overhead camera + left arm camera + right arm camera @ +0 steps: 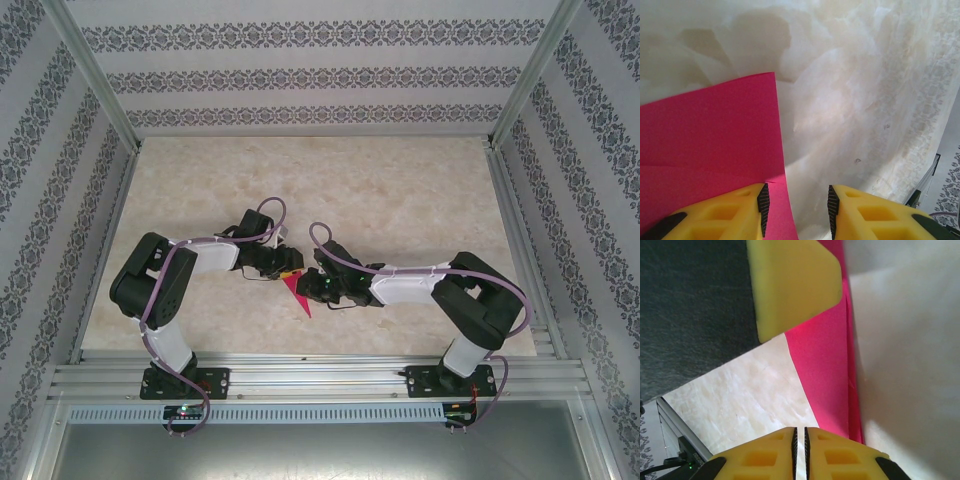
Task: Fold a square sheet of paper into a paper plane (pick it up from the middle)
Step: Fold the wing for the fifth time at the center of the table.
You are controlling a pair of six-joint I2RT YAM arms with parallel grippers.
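The square sheet of paper [298,293] is magenta-pink and folded into a narrow shape whose point faces the near edge of the table. It is between the two grippers. My left gripper [289,271] sits at its upper end. In the left wrist view this gripper [797,210] is open, the paper [710,130] runs under the left finger [715,215], and its crease shows. My right gripper [801,452] is shut with nothing between the pads, just left of the paper's [825,365] layered edge. The left gripper's yellow finger [790,285] rests on the paper there.
The marble-patterned table top [400,200] is enclosed by patterned walls and aluminium posts. A metal rail [320,378] runs along the near edge, where both arm bases are bolted. A purple cable [320,240] loops above the right wrist.
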